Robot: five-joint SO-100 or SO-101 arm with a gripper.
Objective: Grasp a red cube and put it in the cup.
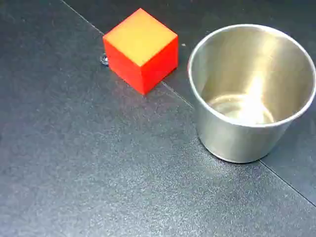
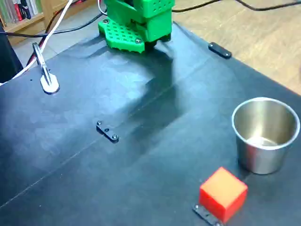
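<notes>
A red cube (image 1: pixel 141 49) with an orange-lit top face rests on the black table, just left of the cup in a fixed view. Its other sighting is the red cube (image 2: pixel 223 193) near the bottom edge of a fixed view. The cup (image 1: pixel 253 91), a shiny steel tumbler, stands upright with nothing inside; the cup (image 2: pixel 265 133) sits behind and right of the cube there. Cube and cup stand apart with a small gap. No gripper shows in either fixed view; only the arm's green base (image 2: pixel 136 23) is in sight at the top.
The black table (image 2: pixel 94 179) has a seam running diagonally. A small black bracket (image 2: pixel 107 132) lies mid-table, another bracket (image 2: pixel 219 50) near the far edge. A white clamp (image 2: pixel 47 80) with cables stands at the left. Wooden floor lies beyond the table's right edge.
</notes>
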